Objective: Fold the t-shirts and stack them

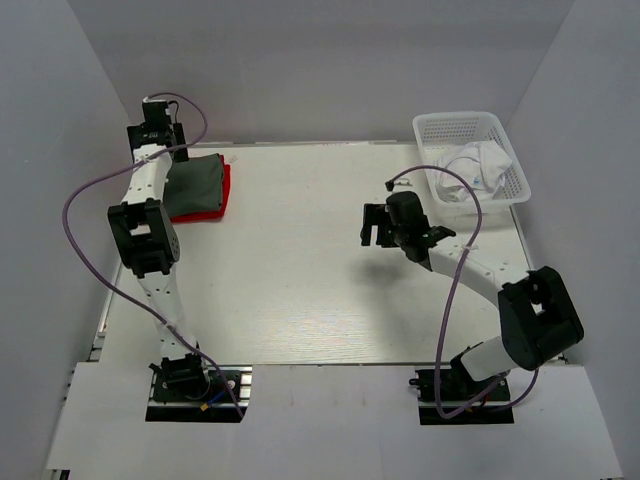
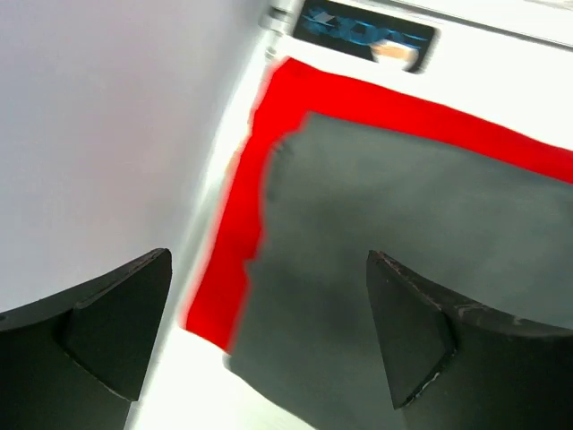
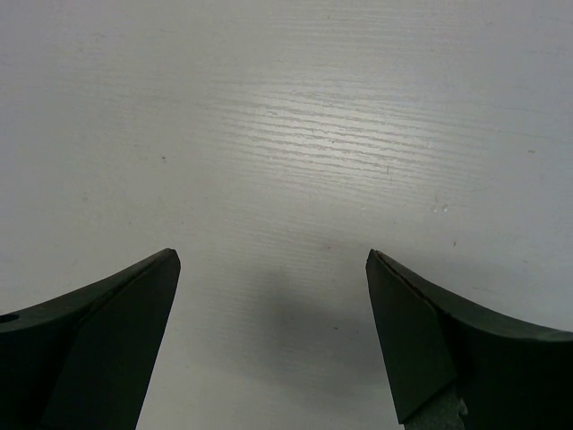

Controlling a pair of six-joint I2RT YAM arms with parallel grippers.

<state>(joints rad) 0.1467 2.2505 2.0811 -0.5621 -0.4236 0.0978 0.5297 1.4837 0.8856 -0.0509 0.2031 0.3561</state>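
Observation:
A folded dark grey-green t-shirt [image 1: 196, 180] lies on top of a folded red t-shirt [image 1: 222, 202] at the table's far left. In the left wrist view the grey-green t-shirt [image 2: 403, 224] covers most of the red t-shirt [image 2: 242, 233], which shows as a border along two sides. My left gripper [image 2: 269, 313] hangs open well above the stack's corner, holding nothing. White t-shirts [image 1: 474, 168] lie crumpled in the basket. My right gripper [image 3: 269, 331] is open over bare table; from above the right gripper [image 1: 376, 225] sits right of centre.
A white plastic mesh basket [image 1: 455, 125] stands at the far right corner. White walls close in the table [image 1: 300, 290] on the left, back and right. A purple cable loops along each arm.

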